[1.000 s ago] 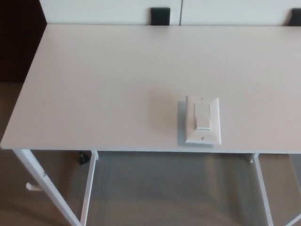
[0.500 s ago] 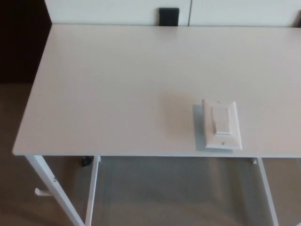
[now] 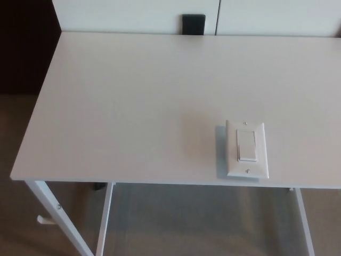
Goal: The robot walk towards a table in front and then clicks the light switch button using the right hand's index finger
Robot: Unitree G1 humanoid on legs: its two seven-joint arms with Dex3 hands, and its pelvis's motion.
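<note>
Tabletop (image 3: 133,101), white and plain, fills most of the head view, seen from above and slightly in front. Neither robot hand shows anywhere in this view, so whether the fingers are apart or together cannot be told, and places cannot be set against them; they are given against the table's edges. A white light switch plate (image 3: 246,149) lies flat on the table, close to the near edge and toward the picture's right, which is the robot's right side. In the middle of the plate sits a tall rectangular rocker button (image 3: 246,145), also white, with a small screw above it and another below. The plate casts a soft shadow on its left side. At the far edge of the table a small black block (image 3: 193,24) stands against a pale wall panel (image 3: 133,15). Beneath the near edge, white metal table legs (image 3: 56,216) slant down over a grey-brown carpeted floor (image 3: 202,224). To the far left, beyond the table, the surroundings are dark.
</note>
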